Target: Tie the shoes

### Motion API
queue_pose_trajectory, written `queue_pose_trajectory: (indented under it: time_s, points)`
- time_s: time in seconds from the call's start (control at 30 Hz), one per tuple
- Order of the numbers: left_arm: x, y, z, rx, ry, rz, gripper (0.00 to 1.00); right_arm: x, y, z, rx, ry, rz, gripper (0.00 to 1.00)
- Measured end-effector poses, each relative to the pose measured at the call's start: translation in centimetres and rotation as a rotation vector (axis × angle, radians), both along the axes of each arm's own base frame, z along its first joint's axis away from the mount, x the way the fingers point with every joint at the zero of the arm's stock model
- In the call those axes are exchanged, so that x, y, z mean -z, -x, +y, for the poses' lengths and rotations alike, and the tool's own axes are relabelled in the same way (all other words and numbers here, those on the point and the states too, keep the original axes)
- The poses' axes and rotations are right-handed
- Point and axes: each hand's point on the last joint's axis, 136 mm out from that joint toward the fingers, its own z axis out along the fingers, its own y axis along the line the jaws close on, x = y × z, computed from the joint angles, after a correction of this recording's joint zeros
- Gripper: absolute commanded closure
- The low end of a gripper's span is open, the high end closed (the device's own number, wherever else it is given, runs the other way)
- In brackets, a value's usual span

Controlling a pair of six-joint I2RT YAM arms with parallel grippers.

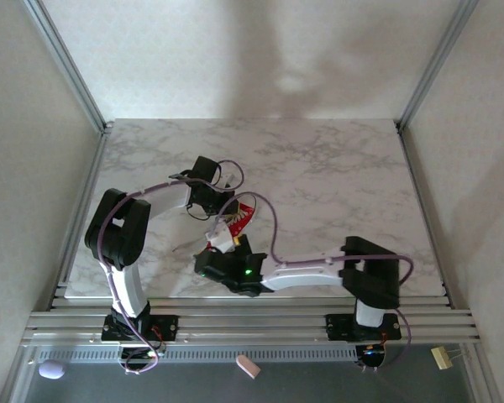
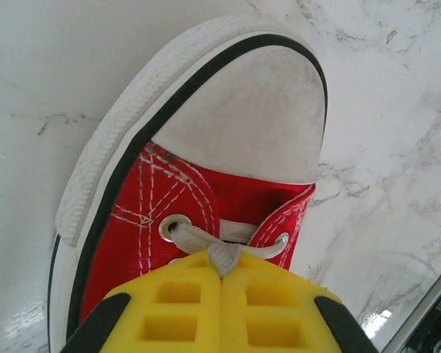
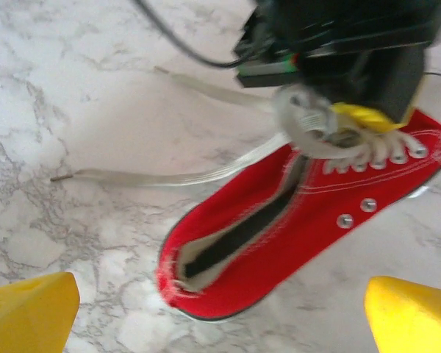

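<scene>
One red shoe (image 2: pixel 206 184) lies on the table (image 2: pixel 397 147), its toe just beyond the left hand (image 2: pixel 222 273). That hand is pinched on the lace (image 2: pixel 222 254) at the lowest eyelets, probably to anchor it. The right hand (image 3: pixel 220 312) is spread wide behind the heel, with a loose lace end (image 3: pixel 154 176) ahead to its left.

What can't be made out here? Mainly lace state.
Left wrist: sneaker heel and most eyelets are cut off by the bottom edge and the left pincer, shut on the lace.
Right wrist: blur and the left pincer's body hide the lace crossings; knot or not, cannot tell.
Top: sneaker too small, partly covered by the arms.
Right pincer, open: fingers mostly cut off at the bottom corners.
</scene>
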Motion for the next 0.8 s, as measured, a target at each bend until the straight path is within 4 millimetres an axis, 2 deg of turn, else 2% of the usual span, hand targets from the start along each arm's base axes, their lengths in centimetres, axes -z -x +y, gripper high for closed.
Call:
queue_pose_trajectory:
  time_s: [0.1,0.3,0.5,0.6,0.8]
  points:
    - [0.0,0.0,0.0,0.001,0.003,0.001,1.00,1.2,-0.1,1.1,0.025,0.046,-0.001,0.01]
    - [0.1,0.1,0.0,0.001,0.003,0.000,1.00,2.0,-1.4,1.1,0.126,0.108,-0.014,0.01]
    - [0.0,0.2,0.0,-0.002,0.011,-0.009,1.00,4.3,-2.7,-1.5,0.231,0.155,0.028,0.01]
    - [-0.1,0.3,0.1,-0.009,0.016,-0.011,1.00,4.4,-2.3,-2.3,0.240,0.117,0.040,0.01]
    - [-0.1,0.6,-0.2,-0.024,0.028,-0.009,1.00,4.2,-1.3,-5.2,0.235,0.094,0.074,0.02]
